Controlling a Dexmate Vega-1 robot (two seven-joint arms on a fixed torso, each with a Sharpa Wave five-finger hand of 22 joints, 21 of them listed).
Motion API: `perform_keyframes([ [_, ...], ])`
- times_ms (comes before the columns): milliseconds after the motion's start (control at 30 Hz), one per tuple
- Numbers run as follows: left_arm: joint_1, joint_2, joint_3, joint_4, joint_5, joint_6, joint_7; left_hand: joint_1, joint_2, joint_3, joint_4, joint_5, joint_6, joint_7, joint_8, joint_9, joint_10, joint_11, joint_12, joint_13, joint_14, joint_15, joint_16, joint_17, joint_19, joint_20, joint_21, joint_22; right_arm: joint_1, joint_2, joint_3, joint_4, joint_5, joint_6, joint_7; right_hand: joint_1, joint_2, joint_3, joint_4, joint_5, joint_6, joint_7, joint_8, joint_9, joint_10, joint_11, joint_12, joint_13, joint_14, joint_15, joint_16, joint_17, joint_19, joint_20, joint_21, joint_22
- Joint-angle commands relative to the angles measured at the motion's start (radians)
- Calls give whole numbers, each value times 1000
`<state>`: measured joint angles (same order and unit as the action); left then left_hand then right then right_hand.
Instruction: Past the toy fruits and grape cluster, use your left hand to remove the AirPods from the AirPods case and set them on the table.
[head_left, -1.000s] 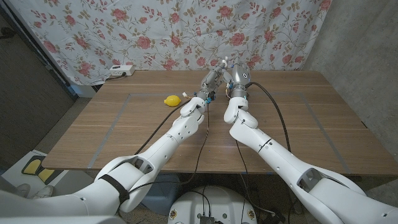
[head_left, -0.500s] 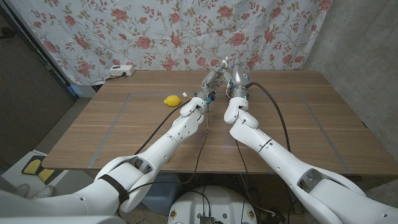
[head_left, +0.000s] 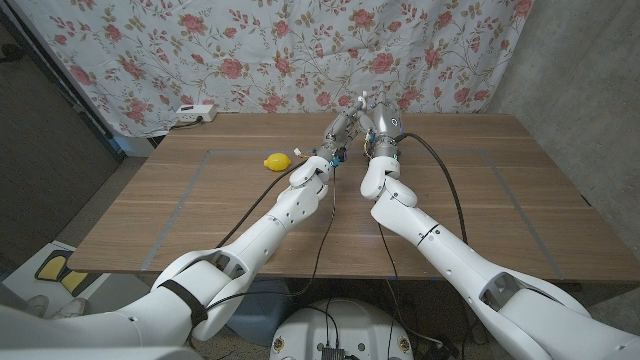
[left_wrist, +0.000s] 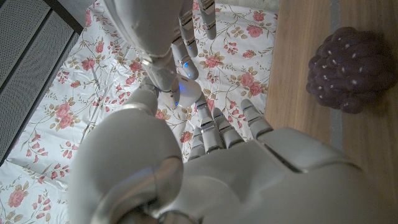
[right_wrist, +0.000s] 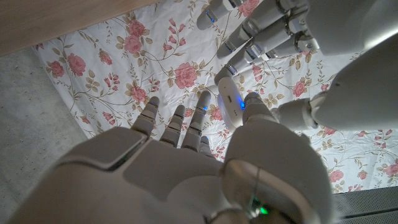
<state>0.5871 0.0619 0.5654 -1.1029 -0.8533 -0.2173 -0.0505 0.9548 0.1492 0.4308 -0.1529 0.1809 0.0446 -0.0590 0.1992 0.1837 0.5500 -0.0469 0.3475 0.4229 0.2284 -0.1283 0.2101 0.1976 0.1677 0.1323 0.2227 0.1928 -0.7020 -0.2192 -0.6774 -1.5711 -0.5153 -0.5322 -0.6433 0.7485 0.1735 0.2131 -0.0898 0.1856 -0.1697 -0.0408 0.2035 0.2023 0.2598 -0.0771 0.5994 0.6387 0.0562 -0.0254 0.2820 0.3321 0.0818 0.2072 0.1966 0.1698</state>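
Nearest the robot, both arms reach forward over the wooden table (head_left: 480, 200) and meet above its far middle, the two hands raised off the surface and close together. The left hand (head_left: 340, 126) comes in from the left and the right hand (head_left: 376, 122) stands just beside it, their fingertips overlapping in the head view.

In the right wrist view, the right hand (right_wrist: 186, 162) has its fingers (right_wrist: 176, 118) reaching out side by side with small gaps, while its thumb is close to the side of a small white rounded object, the AirPods case (right_wrist: 229, 102). The case sits between that thumb and the fingers of the left hand (right_wrist: 261, 31), which come in from the opposite side, slightly spread, with their tips on the case's end. Whether the case's lid is up, or whether an earbud is out, cannot be told.

In the left wrist view, the left hand (left_wrist: 249, 162) shows its fingers (left_wrist: 214, 127) extended and a little apart, the white case (left_wrist: 186, 93) held at their tips, with the right hand's open fingers (left_wrist: 186, 31) close to it from the far side. The left hand is holding the case; the right hand is only near it.

Off to the side of the left fingers, a dark purple grape cluster (left_wrist: 351, 68) lies on the wood. Left of both hands, well apart from them, a yellow toy lemon (head_left: 277, 161) rests on the table. Beyond the fingertips hangs a floral curtain (head_left: 250, 50), with a white power strip (head_left: 195, 113) at the table's far left edge.
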Motion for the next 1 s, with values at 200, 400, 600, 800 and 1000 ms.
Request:
perform_keyframes([
  [200,1,10,6,-13,-3,29,-7,25,21,-4,1,7,7,-2,-2,2,177,-172,3,13,-2,-3,3,2,-6,-3,9,6,-12,4,13,-7,24,31,-8,20,3,13,-10,7,-45,0,2,3,-23,-4,16,18,3,-10,5,8,13,0,7,5],
  [400,2,12,5,-13,-5,31,-12,26,21,-5,1,7,6,-2,-3,2,177,-172,3,13,-2,-2,3,2,-7,-1,9,6,-17,-2,13,-13,27,41,-8,25,4,18,-14,7,-43,1,0,3,-43,-3,20,27,2,-13,4,12,17,-3,7,5],
  [600,6,21,8,-27,0,42,-1,27,22,-6,2,7,7,-1,-3,2,175,-172,2,13,-6,-1,2,2,-8,-1,9,6,-21,1,18,-13,39,59,-15,39,8,28,-21,9,-36,-4,1,3,-50,-8,31,37,4,-23,5,16,21,-13,7,5],
  [800,10,23,8,-31,6,36,6,28,24,-7,3,7,6,1,-4,2,174,-172,1,13,-8,2,2,3,-9,0,10,6,-23,2,19,-11,45,66,-15,71,18,53,-34,12,-23,-14,2,4,-50,-27,56,58,17,-40,11,26,25,-26,6,5],
  [1000,12,27,9,-36,3,43,5,29,24,-8,3,8,7,0,-4,2,172,-172,0,13,-8,0,2,3,-10,0,10,6,-21,0,18,-6,46,80,-19,95,21,72,-42,14,-10,-22,4,4,-38,-38,80,74,23,-51,15,34,30,-33,6,5],
])
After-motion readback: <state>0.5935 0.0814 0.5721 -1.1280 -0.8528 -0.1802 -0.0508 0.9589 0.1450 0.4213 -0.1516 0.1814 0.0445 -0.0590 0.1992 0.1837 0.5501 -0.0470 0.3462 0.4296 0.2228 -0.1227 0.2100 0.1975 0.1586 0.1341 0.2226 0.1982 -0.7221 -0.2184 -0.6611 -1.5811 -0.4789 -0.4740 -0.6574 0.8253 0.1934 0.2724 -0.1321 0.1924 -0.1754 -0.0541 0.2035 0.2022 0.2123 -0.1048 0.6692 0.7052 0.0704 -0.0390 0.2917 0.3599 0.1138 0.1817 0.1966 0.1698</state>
